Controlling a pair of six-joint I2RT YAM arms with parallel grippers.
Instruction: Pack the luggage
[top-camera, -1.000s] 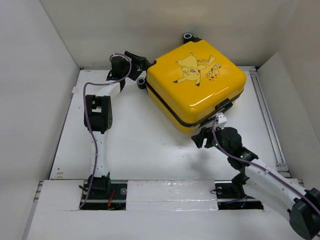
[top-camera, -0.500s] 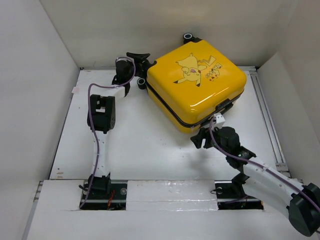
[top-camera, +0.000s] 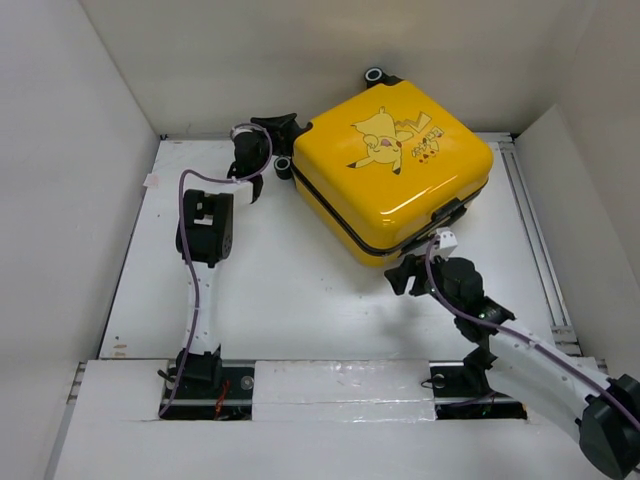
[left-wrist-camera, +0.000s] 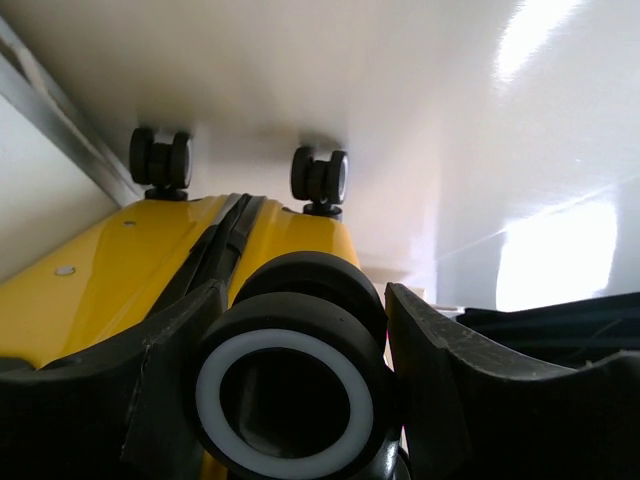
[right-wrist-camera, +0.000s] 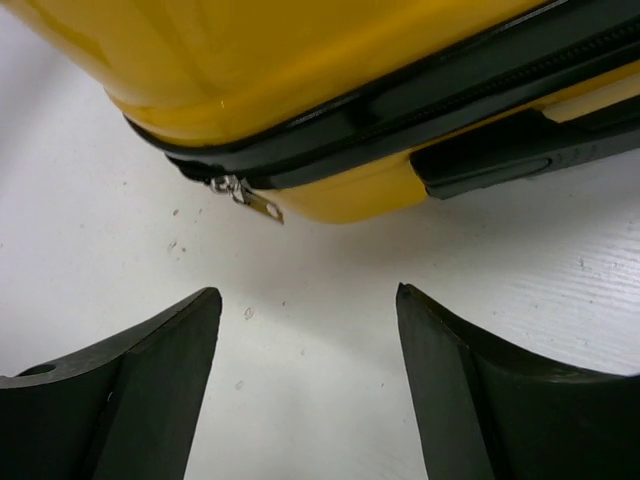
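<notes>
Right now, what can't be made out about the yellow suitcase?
- Contents of the luggage: every view, because it is shut.
- Whether the left end effector presses the wheel: left wrist view, too close, contact edges hidden.
- How far the zipper runs: right wrist view, cut off by the frame edge.

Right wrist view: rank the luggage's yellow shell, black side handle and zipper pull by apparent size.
1. yellow shell, running off frame.
2. black side handle, also cropped at the right.
3. zipper pull, clearly smallest.

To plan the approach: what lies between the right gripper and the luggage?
Only bare table separates the right gripper from the luggage, in the right wrist view.
</notes>
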